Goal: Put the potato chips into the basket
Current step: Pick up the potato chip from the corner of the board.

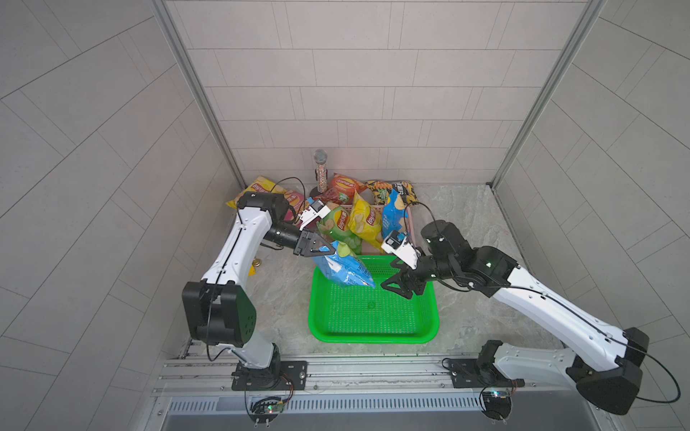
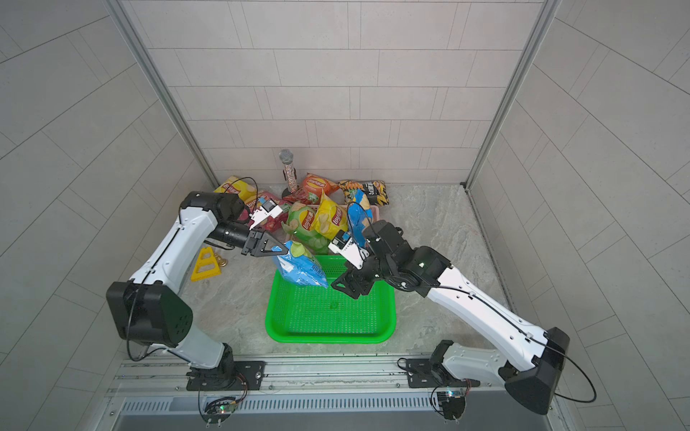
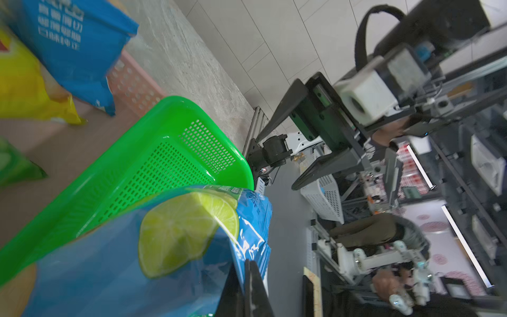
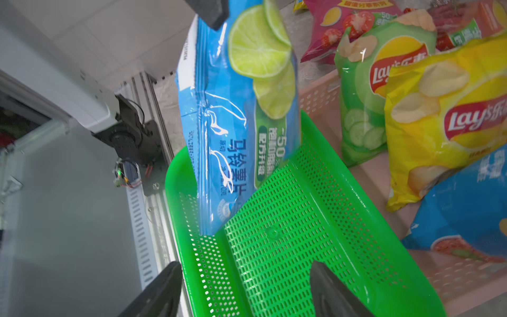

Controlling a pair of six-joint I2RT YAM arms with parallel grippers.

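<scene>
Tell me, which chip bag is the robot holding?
The light-blue lime bag: only it hangs from the shut left pincer over the green basket; the other bags lie behind it.

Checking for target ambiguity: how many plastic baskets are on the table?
2. A green perforated plastic basket sits in front; a pink perforated plastic basket lies just behind it, mostly covered by foil chip bags.

The blue chip bag (image 1: 345,270) carries lime-green citrus slices and white lettering. The basket (image 1: 373,337) is bright green, dotted with small perforations. A yellow bag (image 1: 367,224) and a green bag (image 1: 336,225) bear red-and-yellow logos. The counter (image 1: 485,209) is grey, marbled
</scene>
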